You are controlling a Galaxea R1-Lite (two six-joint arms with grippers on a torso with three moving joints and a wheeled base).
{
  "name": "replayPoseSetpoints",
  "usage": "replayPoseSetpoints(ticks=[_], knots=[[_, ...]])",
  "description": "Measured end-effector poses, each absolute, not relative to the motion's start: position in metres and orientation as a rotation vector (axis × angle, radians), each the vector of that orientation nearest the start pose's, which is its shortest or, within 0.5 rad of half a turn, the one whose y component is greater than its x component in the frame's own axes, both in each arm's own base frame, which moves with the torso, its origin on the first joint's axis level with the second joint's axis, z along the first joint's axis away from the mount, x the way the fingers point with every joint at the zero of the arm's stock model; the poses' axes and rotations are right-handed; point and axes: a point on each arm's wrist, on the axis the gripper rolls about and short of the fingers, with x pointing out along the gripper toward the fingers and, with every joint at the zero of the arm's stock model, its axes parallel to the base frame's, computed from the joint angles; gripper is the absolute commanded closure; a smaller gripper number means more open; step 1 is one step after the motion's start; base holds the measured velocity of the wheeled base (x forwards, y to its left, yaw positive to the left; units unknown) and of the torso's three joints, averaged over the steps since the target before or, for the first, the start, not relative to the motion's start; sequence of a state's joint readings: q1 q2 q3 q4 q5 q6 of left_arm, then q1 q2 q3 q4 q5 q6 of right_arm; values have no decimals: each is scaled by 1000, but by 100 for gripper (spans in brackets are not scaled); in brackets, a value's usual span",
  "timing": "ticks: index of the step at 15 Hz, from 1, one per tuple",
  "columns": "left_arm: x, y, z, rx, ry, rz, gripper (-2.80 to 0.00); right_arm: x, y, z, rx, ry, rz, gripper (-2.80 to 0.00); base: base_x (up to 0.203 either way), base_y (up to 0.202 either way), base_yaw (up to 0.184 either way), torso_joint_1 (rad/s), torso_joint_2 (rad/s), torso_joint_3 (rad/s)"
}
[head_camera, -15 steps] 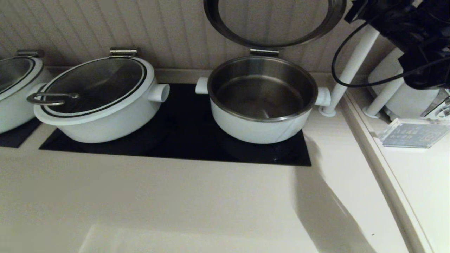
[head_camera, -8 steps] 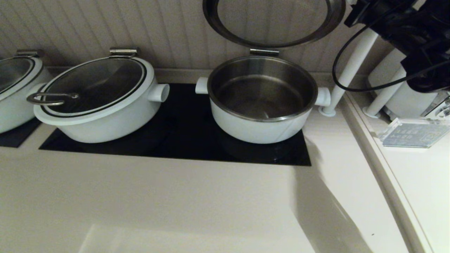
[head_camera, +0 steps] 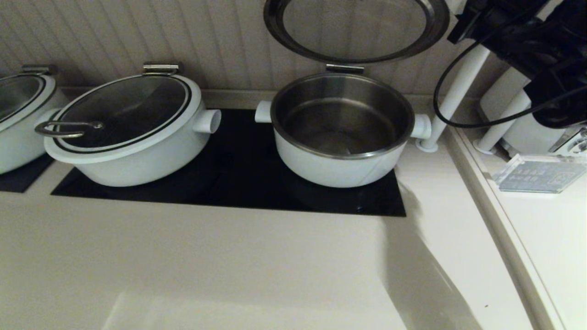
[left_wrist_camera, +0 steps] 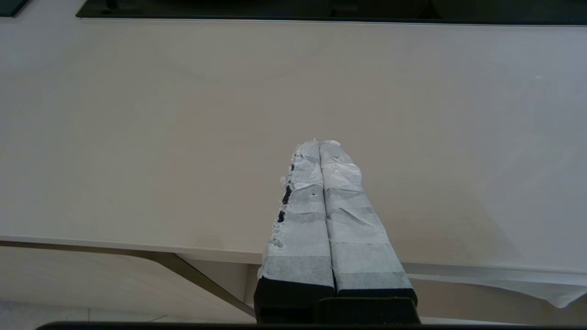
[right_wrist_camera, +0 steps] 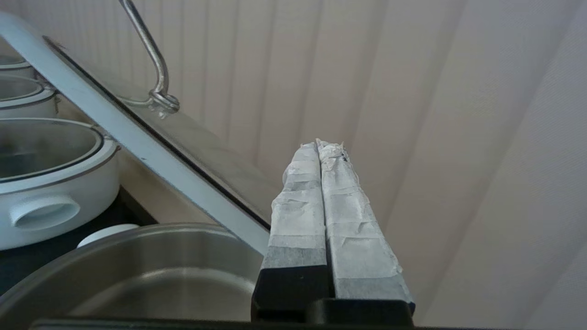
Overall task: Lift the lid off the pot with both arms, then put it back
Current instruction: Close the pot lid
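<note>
Lid (head_camera: 356, 32) stands tilted open on its hinge at 12 o'clock behind the uncovered pot (head_camera: 341, 130) on the surface (head_camera: 229, 266). Right hand (right_wrist_camera: 323, 146), fingers pressed together and empty, hovers beside it; left hand (left_wrist_camera: 319, 144), likewise closed, hangs over bare surface.

Head cam looks down and forward over the stovetop at the pot (head_camera: 341, 128). Right wrist cam sits close above that same pot (right_wrist_camera: 137, 275), facing the wall. Left wrist cam just faces the counter (left_wrist_camera: 183, 114).
</note>
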State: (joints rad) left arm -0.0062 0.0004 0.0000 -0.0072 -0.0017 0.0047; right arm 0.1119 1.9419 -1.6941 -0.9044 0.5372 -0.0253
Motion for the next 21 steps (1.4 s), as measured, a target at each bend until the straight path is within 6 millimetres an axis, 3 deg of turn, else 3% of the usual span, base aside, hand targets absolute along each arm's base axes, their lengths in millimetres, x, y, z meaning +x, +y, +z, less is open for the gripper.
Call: replayPoseSetpoints(ticks=[21], knots=[[-23, 0, 76, 4, -7, -8, 0, 347, 59, 348, -150, -599, 716, 0, 0, 0, 0, 0, 0, 0]])
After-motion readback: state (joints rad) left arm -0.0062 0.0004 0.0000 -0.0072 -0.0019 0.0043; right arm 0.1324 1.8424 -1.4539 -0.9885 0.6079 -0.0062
